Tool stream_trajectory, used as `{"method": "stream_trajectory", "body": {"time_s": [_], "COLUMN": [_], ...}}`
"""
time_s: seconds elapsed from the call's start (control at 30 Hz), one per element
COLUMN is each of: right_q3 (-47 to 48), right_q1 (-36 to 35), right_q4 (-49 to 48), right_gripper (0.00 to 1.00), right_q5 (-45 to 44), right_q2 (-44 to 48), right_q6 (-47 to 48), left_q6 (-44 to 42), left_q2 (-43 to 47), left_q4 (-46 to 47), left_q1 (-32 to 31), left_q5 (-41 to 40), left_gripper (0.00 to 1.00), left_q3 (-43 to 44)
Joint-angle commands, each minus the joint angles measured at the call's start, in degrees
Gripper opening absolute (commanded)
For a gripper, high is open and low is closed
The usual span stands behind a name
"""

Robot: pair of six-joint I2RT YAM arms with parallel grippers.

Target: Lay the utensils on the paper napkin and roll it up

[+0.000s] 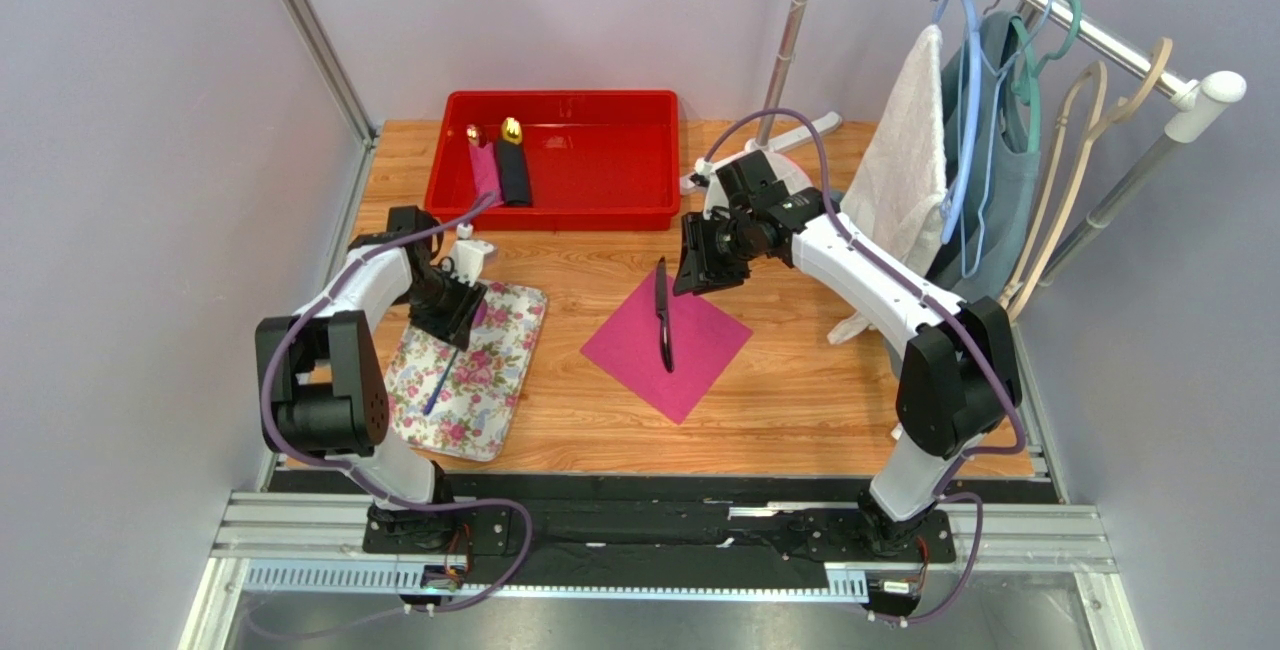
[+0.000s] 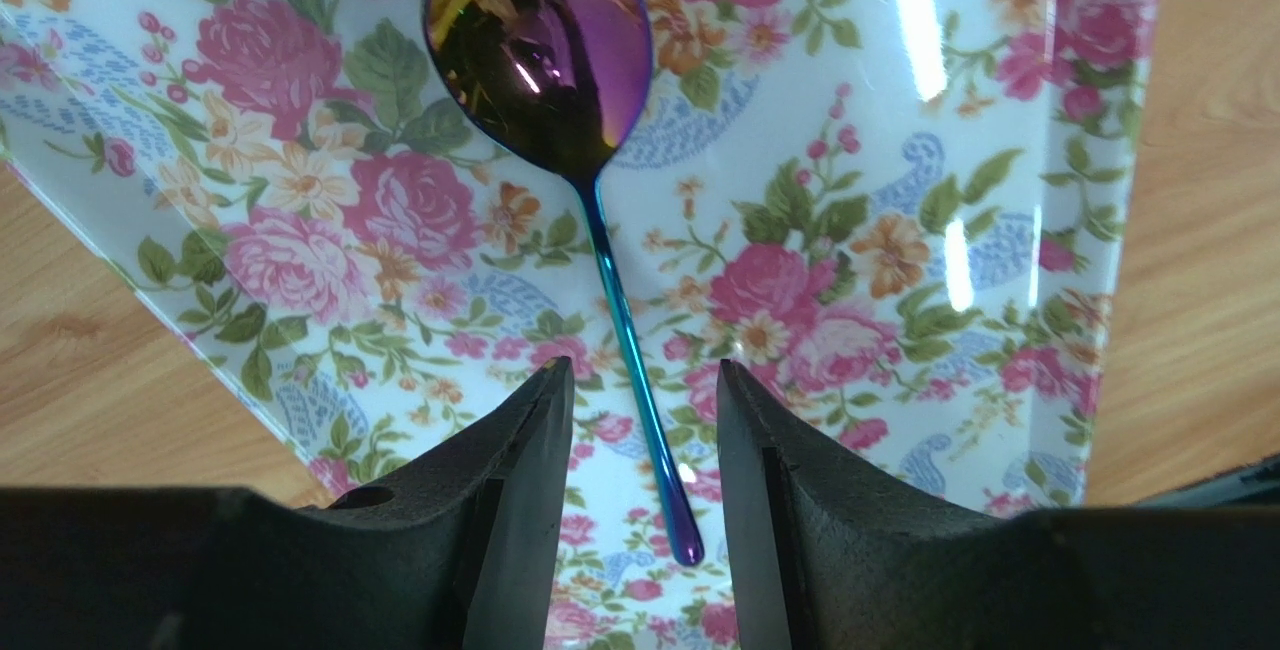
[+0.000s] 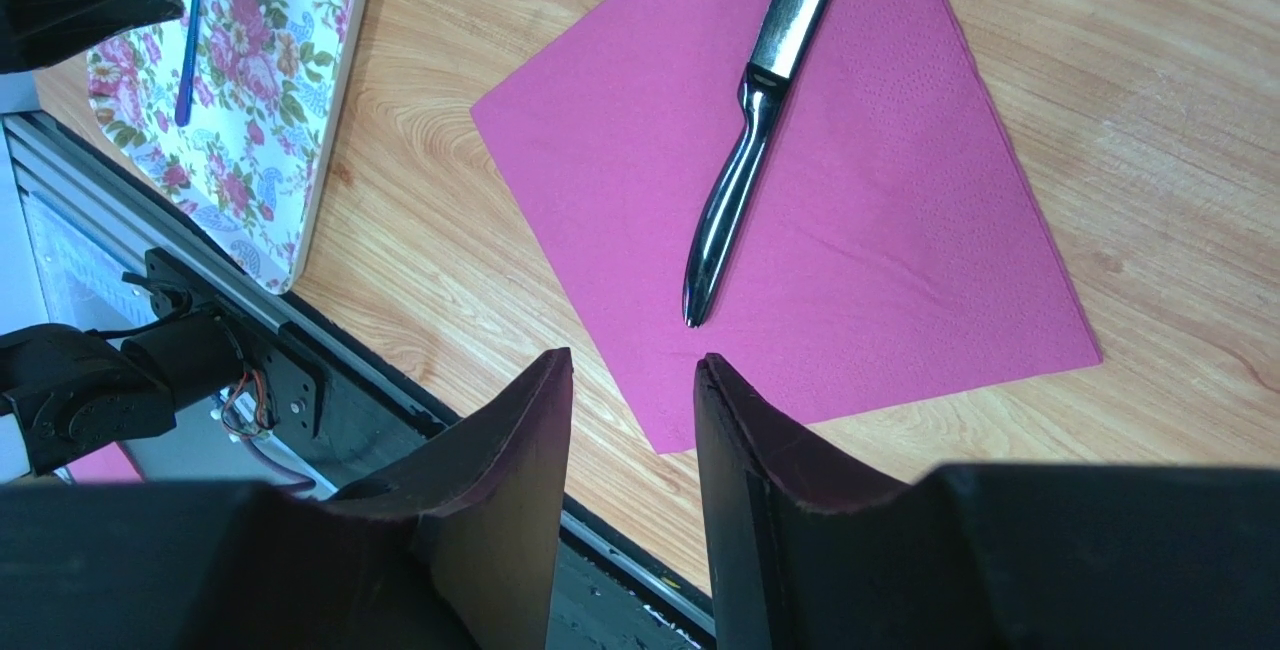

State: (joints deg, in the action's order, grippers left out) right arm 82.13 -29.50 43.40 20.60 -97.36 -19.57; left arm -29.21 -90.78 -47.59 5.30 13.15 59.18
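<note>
A magenta paper napkin [image 1: 706, 358] lies on the wooden table, set like a diamond. A dark shiny knife [image 1: 663, 317] rests across it, also seen in the right wrist view as the knife [image 3: 751, 125] on the napkin [image 3: 932, 230]. My right gripper [image 3: 633, 365] hovers open over the napkin's far corner [image 1: 699, 272], with nothing between its fingers. A spoon [image 2: 538, 50] with a purple-tinted bowl and thin blue handle lies on a floral tray [image 2: 857, 245]. My left gripper [image 2: 643, 373] is low over it, open, its jaws on either side of the handle's middle without touching.
A red bin [image 1: 601, 208] at the back holds a pink roll [image 1: 484, 167] and a black roll [image 1: 516, 170] with gold cutlery. A clothes rack [image 1: 1052, 20] with hangers and a towel [image 1: 902, 155] stands at the right. The floral tray [image 1: 496, 380] sits near the left arm.
</note>
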Motion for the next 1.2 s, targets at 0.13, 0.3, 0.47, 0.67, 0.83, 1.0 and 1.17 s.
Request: {"method": "stream_trajectory", "body": {"time_s": [0.13,0.3,0.47,0.67,0.83,1.0,1.17], "right_q3": [0.3,-0.1,-1.7,-2.9,-5.7,-6.8,-6.1], "right_q1": [0.8,1.5,2.6,4.4,6.2,8.3,9.5], "right_q4": [-2.0,-2.0,-1.9,-1.7,-1.7,-1.4,0.3], "right_gripper": [0.4,0.4,0.4,0.39,0.39,0.39,0.39], "right_q5": [0.5,0.5,0.7,0.8,0.8,0.1,-0.8], "right_q2": [1.0,0.9,1.3,2.0,4.0,5.2,6.2], "right_q6": [-0.6,-0.6,-0.6,-0.6,-0.4,-0.1,0.6], "left_q6": [2.8,3.5,4.1,6.3,14.3,34.9,52.8], "left_q2": [-4.3,-6.9,-7.6,-6.6,-1.2,1.9,4.2], "left_q4": [9.3,10.5,11.1,5.3,-4.1,-9.5,-3.2], "left_q1": [-1.3,-2.9,-3.5,-3.8,-7.3,-18.3,-25.0], "left_q5": [-3.2,-4.8,-5.9,-4.4,-0.3,-7.3,-0.8], "left_gripper": [0.42,0.4,0.31,0.0,0.0,0.0,0.0], "left_q3": [-0.4,-0.3,-0.1,3.2,13.2,21.3,23.4]}}
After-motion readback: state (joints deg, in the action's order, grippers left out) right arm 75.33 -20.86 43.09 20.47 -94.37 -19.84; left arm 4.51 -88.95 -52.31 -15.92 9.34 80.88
